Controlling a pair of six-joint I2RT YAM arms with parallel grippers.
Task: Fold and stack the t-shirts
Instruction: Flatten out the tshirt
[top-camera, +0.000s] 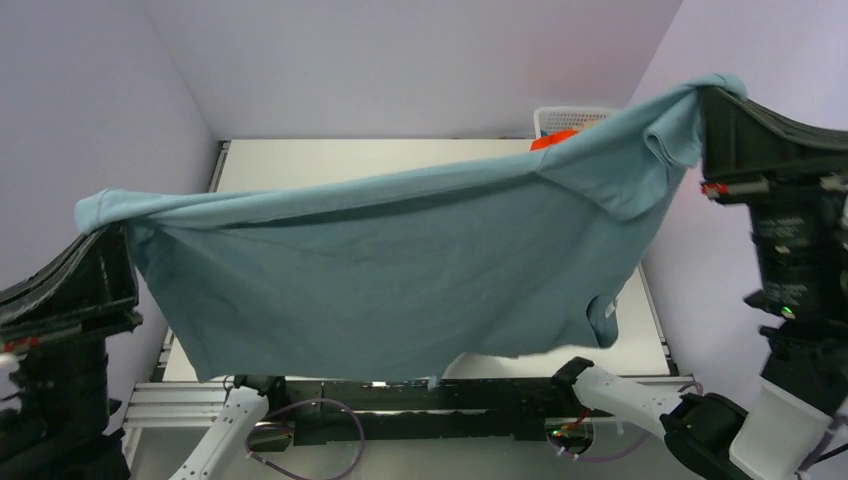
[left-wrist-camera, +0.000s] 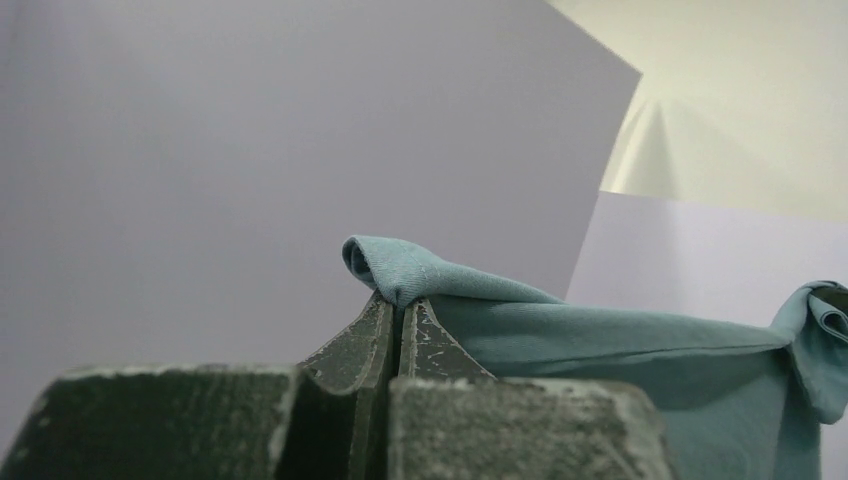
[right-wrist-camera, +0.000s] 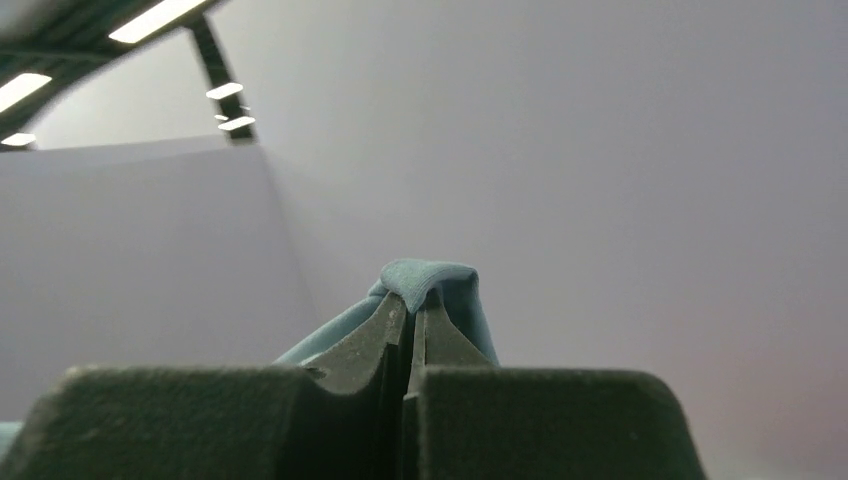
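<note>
A slate blue-grey t-shirt (top-camera: 400, 270) hangs spread in the air above the table, stretched between my two grippers. My left gripper (top-camera: 105, 225) is shut on its left corner at the far left of the top view; the left wrist view shows the cloth (left-wrist-camera: 600, 330) pinched at the closed tips (left-wrist-camera: 400, 300). High at the right, my right gripper (top-camera: 705, 100) is shut on the other corner, and the fabric (right-wrist-camera: 430, 280) bunches over its closed tips (right-wrist-camera: 410, 305). A bright orange t-shirt (top-camera: 552, 139) peeks out behind the blue one, in the basket.
A white mesh basket (top-camera: 575, 118) stands at the back right of the table (top-camera: 330, 160). Purple walls enclose the table on the left, back and right. The hanging shirt hides most of the tabletop.
</note>
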